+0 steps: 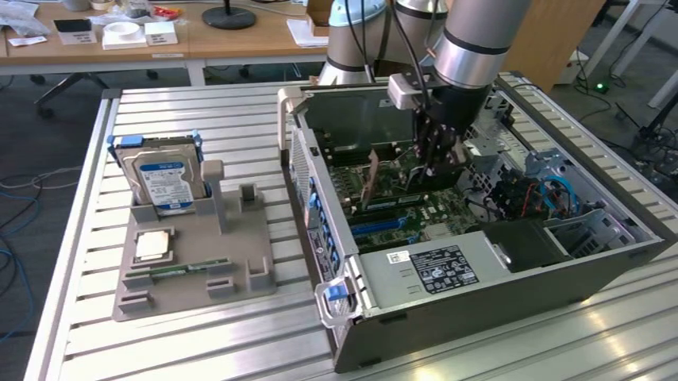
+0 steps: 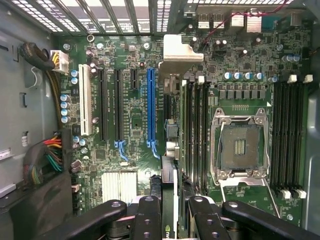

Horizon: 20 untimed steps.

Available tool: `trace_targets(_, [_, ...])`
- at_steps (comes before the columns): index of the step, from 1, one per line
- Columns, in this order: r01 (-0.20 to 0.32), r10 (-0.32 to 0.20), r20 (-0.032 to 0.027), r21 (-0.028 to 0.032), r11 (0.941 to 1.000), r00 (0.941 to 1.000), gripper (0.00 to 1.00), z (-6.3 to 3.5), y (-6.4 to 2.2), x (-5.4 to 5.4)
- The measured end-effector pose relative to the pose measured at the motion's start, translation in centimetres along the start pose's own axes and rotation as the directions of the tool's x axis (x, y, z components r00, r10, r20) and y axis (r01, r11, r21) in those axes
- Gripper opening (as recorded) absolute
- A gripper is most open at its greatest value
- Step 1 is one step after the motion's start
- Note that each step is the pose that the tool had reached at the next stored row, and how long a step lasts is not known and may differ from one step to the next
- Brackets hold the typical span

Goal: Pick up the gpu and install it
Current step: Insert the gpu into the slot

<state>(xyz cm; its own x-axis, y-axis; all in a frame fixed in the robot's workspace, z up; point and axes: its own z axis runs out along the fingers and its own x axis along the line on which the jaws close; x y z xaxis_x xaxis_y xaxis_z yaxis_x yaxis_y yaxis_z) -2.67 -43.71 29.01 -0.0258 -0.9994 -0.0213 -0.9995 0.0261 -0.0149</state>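
Down inside the open computer case (image 1: 509, 317) with the gripper (image 2: 172, 216), low over the green motherboard (image 2: 135, 125). Clamped narrowly on the gpu (image 2: 169, 190), pinched between the fingers (image 2: 149, 220) with only a slim gap left. Held edge-on as a thin dark strip, reaching from between the fingers out toward the vented rear wall (image 2: 100, 12) and ending there in a silver bracket (image 2: 180, 50). Not seated in a slot.

Just beside the fingers on 1 side, a long blue slot (image 2: 150, 110), then 2 black slots (image 2: 102, 105) and 1 white slot (image 2: 85, 100) farther off. On the other side of the fingers, a row of memory slots (image 2: 196, 135) and an open CPU socket (image 2: 239, 145).

Well apart from the fingers, toward the exterior view's left, a grey tray (image 1: 180, 294) on the slatted table (image 1: 212, 349), with a silver hard drive (image 1: 167, 184) upright in it and a small green memory stick (image 1: 180, 270) lying flat.
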Motion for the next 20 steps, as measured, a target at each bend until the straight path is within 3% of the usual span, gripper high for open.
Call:
trace_targets(5, [0.000,0.000,0.0001,0.0058,1.0000,1.0000,0.26,0.36,0.15,0.0])
trace_targets(10, [0.000,0.000,0.0018,0.0158,0.9999,1.0000,0.26,0.44,0.45,0.1])
trace_targets(20, [0.000,0.000,0.0144,0.0243,0.9997,0.9999,0.26,0.40,1.24,1.5])
